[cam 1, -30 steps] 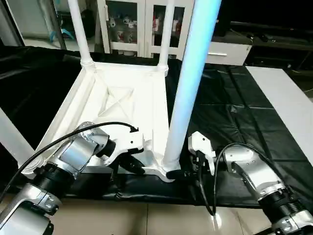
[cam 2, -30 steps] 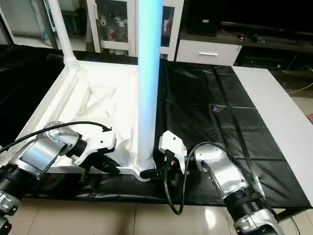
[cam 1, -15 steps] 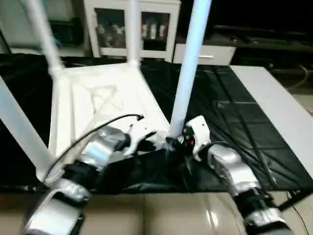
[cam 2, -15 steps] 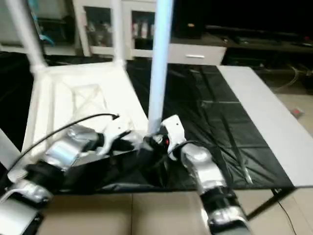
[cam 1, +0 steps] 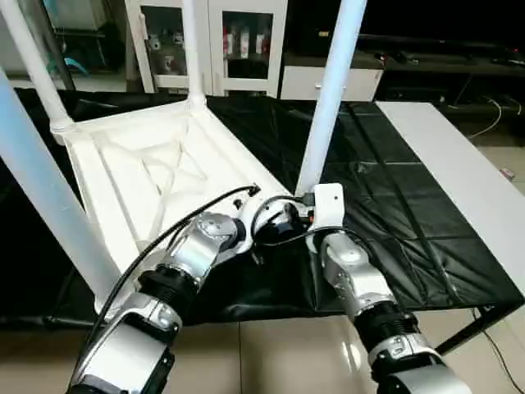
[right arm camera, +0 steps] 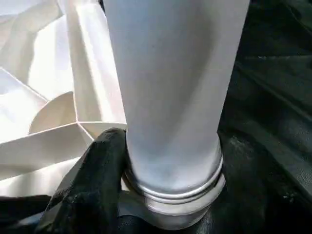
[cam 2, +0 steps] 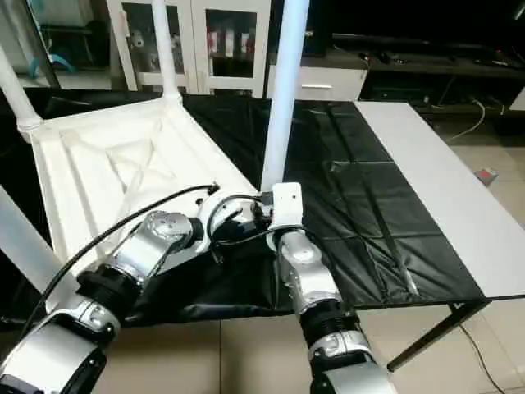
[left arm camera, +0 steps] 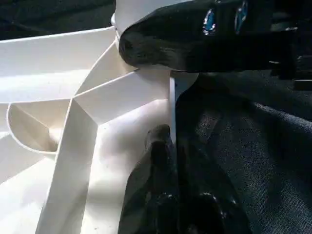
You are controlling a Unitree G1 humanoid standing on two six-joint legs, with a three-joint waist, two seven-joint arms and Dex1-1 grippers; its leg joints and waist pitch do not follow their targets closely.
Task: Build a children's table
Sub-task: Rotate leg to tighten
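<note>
Your right gripper [right arm camera: 161, 195] is clamped round the base of the near leg [cam 1: 328, 98], right at its corner socket. Your left gripper [left arm camera: 170, 161] pinches the tabletop [cam 1: 148, 180] rim beside it. All four legs stand upright; whether this last one is threaded home, you can't tell. Only the right wrist view shows the collar seated. The far legs [cam 1: 190, 49] show only from the head.

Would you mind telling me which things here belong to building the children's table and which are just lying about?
Part of the job:
tabletop, lying underside up
four legs standing in its corners, e.g. near leg
left gripper, pinching the tabletop's edge wall
right gripper, at the near leg's base

Just lying about:
black sheet
flat white board
cabinet
</note>
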